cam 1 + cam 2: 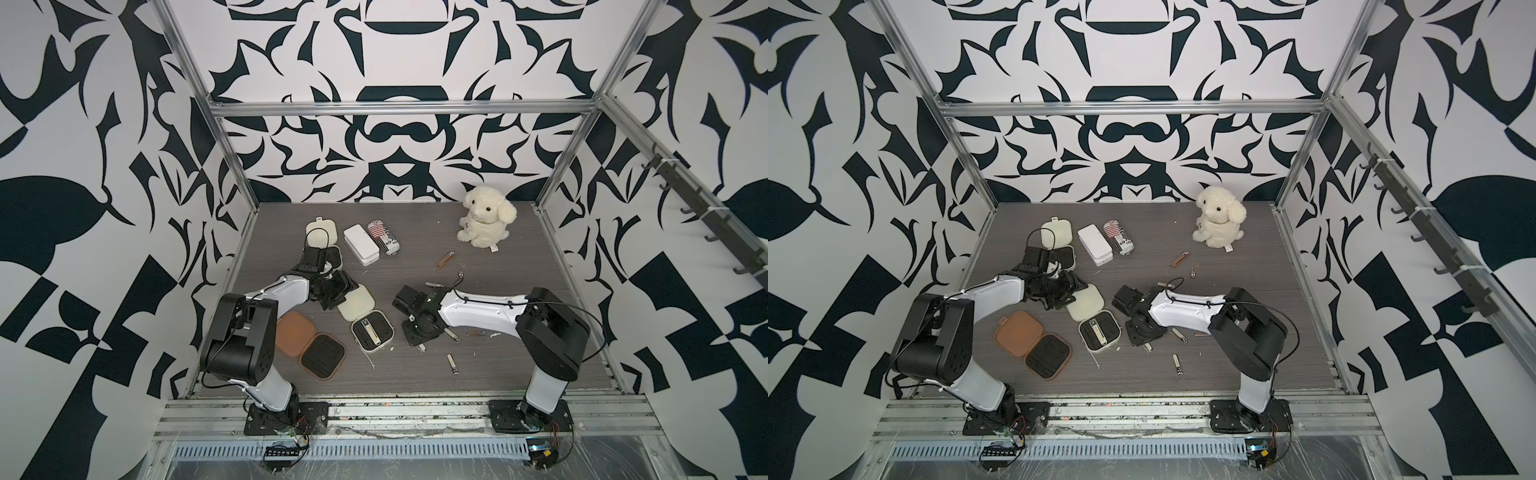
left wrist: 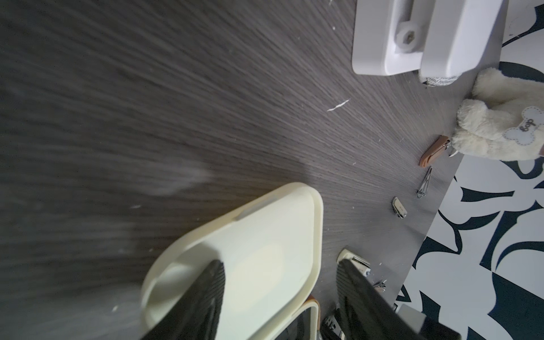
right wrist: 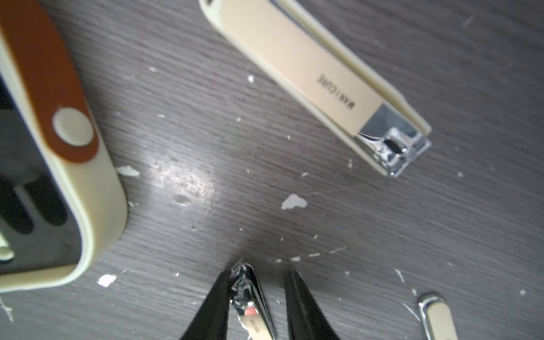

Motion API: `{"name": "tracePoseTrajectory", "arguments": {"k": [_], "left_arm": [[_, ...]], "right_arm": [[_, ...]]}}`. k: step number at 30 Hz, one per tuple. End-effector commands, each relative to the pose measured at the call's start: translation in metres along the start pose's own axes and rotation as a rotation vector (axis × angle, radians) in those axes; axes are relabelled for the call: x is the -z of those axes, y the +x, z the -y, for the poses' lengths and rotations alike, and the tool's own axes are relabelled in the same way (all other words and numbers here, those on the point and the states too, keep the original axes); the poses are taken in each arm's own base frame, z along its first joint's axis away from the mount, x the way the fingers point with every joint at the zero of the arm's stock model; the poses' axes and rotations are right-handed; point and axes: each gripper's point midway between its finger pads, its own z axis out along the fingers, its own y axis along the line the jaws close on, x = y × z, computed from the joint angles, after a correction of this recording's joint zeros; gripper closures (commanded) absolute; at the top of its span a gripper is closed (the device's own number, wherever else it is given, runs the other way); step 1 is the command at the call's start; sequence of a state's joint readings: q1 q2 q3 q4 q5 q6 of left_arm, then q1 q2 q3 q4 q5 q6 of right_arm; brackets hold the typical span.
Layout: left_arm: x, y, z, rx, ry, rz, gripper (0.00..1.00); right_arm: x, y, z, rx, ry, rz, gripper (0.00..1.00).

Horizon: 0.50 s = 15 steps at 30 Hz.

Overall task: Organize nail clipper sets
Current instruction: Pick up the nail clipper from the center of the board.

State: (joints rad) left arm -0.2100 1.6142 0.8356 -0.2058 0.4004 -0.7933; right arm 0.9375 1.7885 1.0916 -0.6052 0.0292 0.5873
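- Brown case, front left of the table: open, and its black slots look empty.
- Cream case just right of it: open, one clipper in its tray.
- Left gripper: jaws apart astride that case's lid rim; grip unclear.
- Right gripper: jaws apart around a small metal clipper on the table, one finger touching it.
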Motion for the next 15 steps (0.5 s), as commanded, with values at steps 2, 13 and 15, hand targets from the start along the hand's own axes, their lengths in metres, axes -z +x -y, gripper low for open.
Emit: {"name": "tracePoseTrajectory", "arguments": {"k": [2,13,15], "left_arm": [[-0.005,0.0,-0.003,0.011,-0.017,-0.011,0.35],[-0.007,0.0,-0.005,0.013,-0.023,-0.014,0.36],[-0.008,0.0,-0.007,0.014,-0.028,-0.015,0.35]], "right_arm": [[0.007,-0.005,-0.003,0.004,-0.01,0.008,0.72],[0.025,-0.021,-0.01,0.017,-0.026,0.058,0.9],[0.036,-0.032,-0.014,0.026,-0.031,0.089,0.92]]}}
